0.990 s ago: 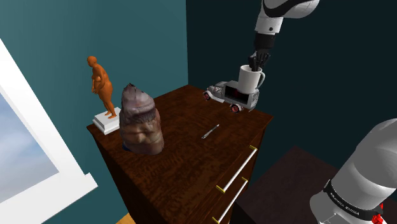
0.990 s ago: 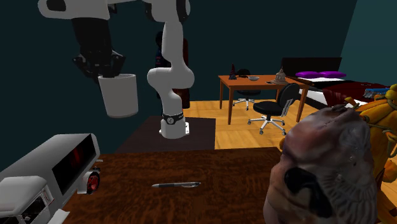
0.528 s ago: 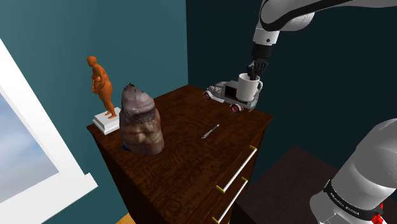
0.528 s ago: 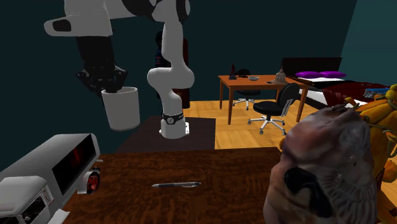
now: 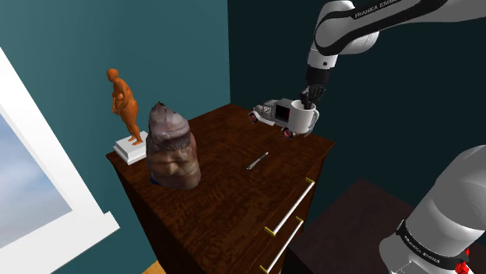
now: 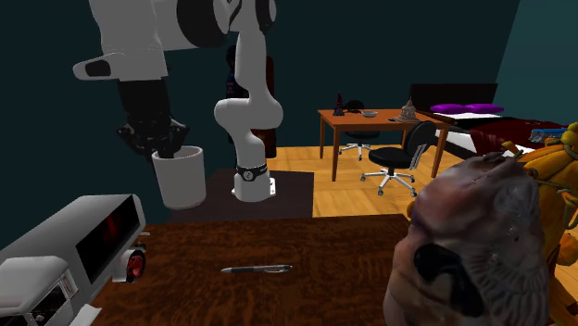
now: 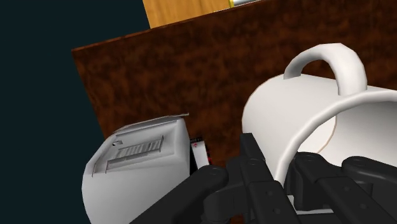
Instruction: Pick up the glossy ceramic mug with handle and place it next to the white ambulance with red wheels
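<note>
The gripper point(image 6: 159, 146) pinches the rim of the white mug point(image 6: 181, 178), one finger inside and one outside. The mug hangs right under it, its handle on the side away from the fingers. Just beside the mug stands the white ambulance point(image 5: 274, 115) with red wheels, on a corner of the brown dresser point(image 5: 226, 191). Farther from the hand, a pen point(image 5: 258, 160) lies on the dresser top.

Dark wood dresser point(image 5: 226, 194) with ambulance point(image 5: 272, 114), pen point(image 5: 258, 161), brown bust point(image 5: 171, 148), orange figurine point(image 5: 122, 97)
</note>
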